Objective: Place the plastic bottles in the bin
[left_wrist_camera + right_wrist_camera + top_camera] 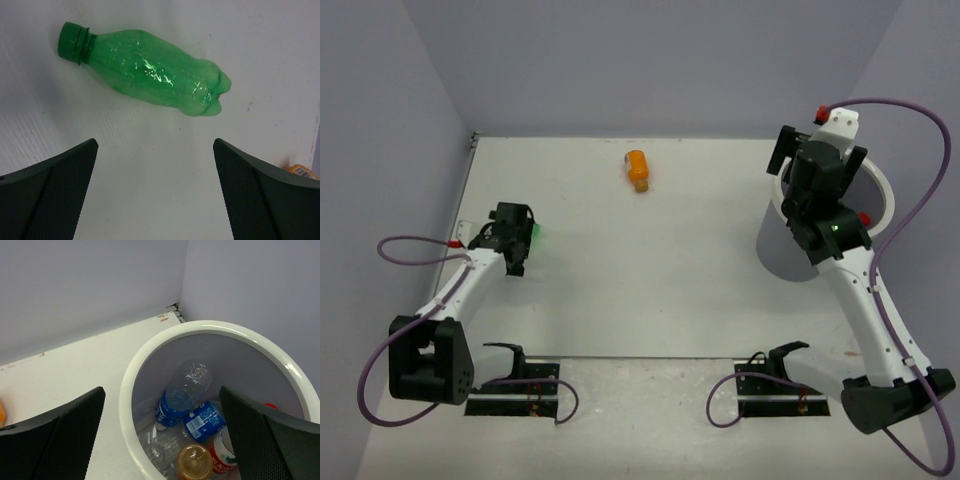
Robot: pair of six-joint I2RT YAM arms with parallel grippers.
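The bin (131, 380) holds blue-label bottles (172, 407) and an orange one (194, 460). Far from the bin, a green bottle (150, 72) lies flat on the surface (45, 100), cap pointing away. The left tool (155, 142) and right tool (162, 389) are wide open, empty.

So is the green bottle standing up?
No, the green bottle lies on its side on the white table, with its green cap on.

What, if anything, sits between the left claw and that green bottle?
Nothing visible. The left gripper is open, and only bare table lies between it and the green bottle, which lies on its side.
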